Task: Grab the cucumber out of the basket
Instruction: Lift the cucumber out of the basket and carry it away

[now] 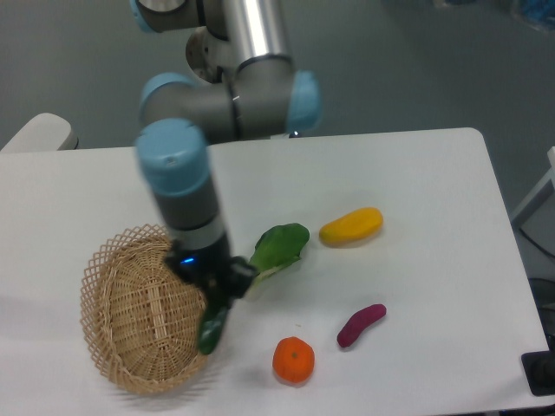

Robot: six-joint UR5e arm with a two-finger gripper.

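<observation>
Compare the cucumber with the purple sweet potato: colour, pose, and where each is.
The cucumber is dark green; the purple sweet potato is purple. The cucumber is held roughly level in the hand over the basket rim; the sweet potato lies slanted on the table, untouched. Both are slim and about equally long.

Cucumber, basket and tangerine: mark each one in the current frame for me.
cucumber (211,328), fixed camera, its near end sticking out from the gripper.
basket (108,368), fixed camera, the woven wall on the near left.
tangerine (293,360), fixed camera, the middle of the orange fruit.
</observation>
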